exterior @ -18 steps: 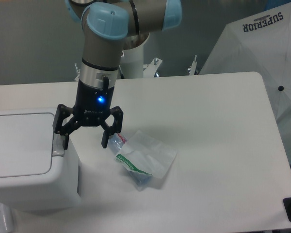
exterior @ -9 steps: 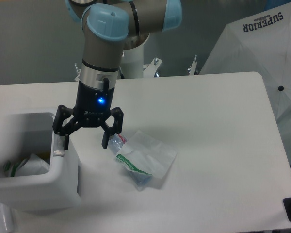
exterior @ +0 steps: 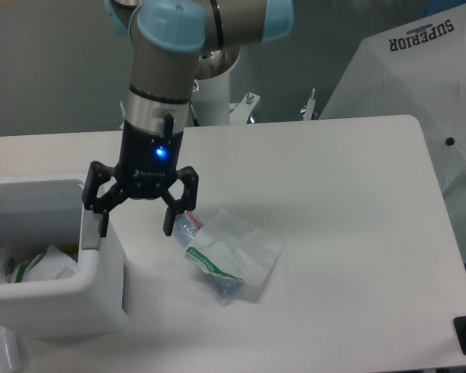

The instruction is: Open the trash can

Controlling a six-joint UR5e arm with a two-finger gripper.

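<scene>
The gripper [exterior: 137,224] hangs with its fingers spread apart, holding nothing. Below its left finger sits the trash can [exterior: 78,291], lid off its top, crumpled wrappers inside. A clear bag [exterior: 229,256], apparently plastic, lies just beyond the other finger on the table [exterior: 334,233].

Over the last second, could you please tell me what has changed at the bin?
The trash can has opened: its flat lid no longer covers the top, and crumpled wrappers show inside. The open tool has lifted slightly off the button tab at the bin's right rim. The clear bag on the table has not moved.
</scene>
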